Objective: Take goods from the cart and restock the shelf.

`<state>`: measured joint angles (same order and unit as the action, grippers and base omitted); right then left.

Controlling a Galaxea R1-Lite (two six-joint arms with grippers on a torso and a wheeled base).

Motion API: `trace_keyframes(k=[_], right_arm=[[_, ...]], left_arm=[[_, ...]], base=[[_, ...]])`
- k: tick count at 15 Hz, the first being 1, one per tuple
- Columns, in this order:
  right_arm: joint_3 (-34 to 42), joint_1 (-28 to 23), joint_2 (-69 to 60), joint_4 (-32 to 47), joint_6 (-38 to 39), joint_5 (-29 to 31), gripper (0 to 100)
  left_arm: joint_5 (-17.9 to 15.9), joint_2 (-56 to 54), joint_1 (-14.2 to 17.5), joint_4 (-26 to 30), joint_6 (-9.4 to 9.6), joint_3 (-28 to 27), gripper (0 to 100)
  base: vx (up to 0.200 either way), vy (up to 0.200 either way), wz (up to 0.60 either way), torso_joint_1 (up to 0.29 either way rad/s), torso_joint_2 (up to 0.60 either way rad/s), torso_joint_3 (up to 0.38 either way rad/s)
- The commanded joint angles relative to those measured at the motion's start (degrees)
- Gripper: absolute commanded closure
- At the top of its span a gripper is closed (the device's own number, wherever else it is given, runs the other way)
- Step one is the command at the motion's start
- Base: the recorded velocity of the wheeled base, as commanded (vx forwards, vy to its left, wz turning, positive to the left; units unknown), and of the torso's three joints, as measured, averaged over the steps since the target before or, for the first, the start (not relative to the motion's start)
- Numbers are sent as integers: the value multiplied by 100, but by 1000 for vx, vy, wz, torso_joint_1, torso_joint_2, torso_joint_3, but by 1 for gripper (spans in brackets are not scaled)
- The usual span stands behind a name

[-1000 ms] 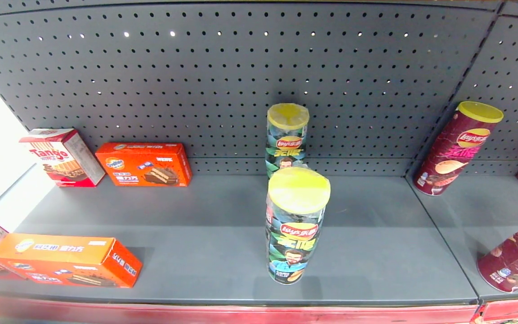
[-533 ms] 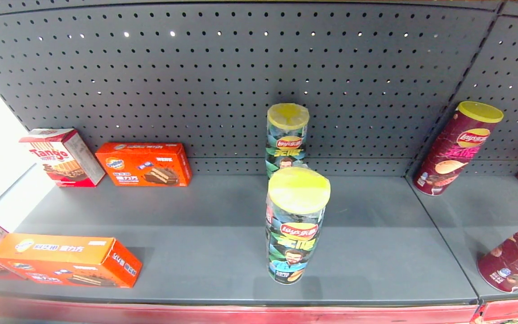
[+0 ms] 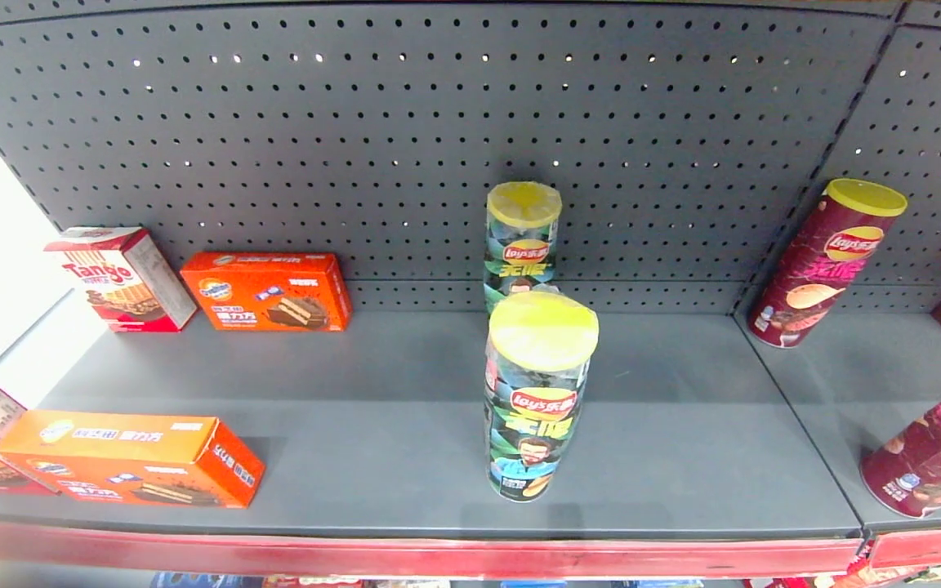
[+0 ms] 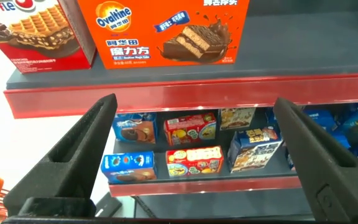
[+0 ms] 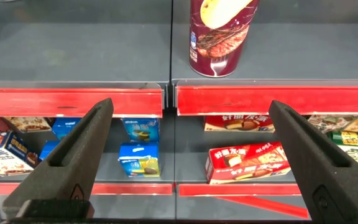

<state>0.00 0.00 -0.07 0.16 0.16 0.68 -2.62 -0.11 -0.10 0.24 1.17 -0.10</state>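
The left gripper (image 4: 191,165) is hanging with fingers spread wide, empty, before the red-edged grey metal shelf (image 4: 185,93) bearing an orange cardboard wafer box (image 4: 166,31). The right gripper (image 5: 185,162) is gaping too, empty, below a maroon cylindrical chip can (image 5: 221,37). A green yellow-lidded chip can (image 3: 534,408) is standing mid-shelf.

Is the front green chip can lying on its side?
No, the front green chip can stands upright on the shelf, yellow lid up, before a second can.
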Motion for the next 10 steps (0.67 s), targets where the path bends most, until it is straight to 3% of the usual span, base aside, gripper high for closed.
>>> trace_keyframes(k=[1,10], right_arm=[[0,0,7,-7,2,2,0],[0,9,7,2,-7,-7,0]], left_arm=[[-2,11,1,2,-3,1,0],[-2,11,1,2,6,1,0]], base=[[0,0,0,0,0,0],[0,0,0,0,0,0]])
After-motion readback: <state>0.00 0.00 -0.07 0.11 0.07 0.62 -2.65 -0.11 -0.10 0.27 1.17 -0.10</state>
